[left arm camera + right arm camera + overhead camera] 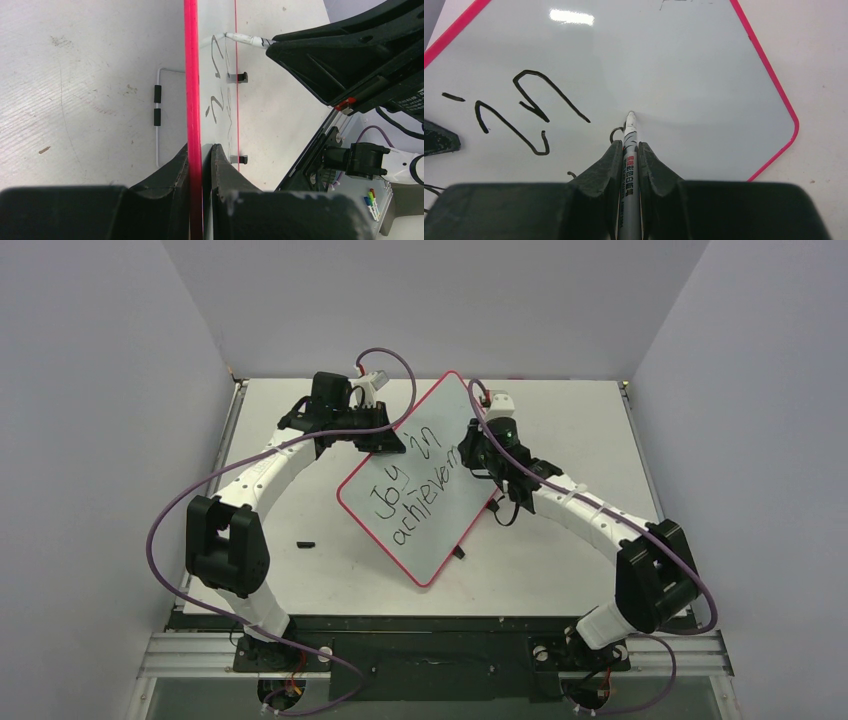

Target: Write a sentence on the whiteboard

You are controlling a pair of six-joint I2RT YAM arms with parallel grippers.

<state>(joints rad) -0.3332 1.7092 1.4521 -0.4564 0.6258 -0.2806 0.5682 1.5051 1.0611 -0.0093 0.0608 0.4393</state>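
The whiteboard (432, 540), red-rimmed, sits turned like a diamond in the middle of the table. The sentence (412, 492) in black marker reads "Joy in" over "achievem"; its end runs under my right gripper. My left gripper (384, 440) is shut on the board's upper-left rim (191, 75), one finger on each face. My right gripper (629, 145) is shut on a grey marker (629, 160), whose tip (630, 116) touches the board (694, 75) to the right of the letters "in" (524, 107).
A small black cap (306, 543) lies on the table left of the board. A black clip (459, 553) pokes out at the board's lower right edge. A white wire stand (157, 105) shows behind the board. Enclosure walls stand close on three sides.
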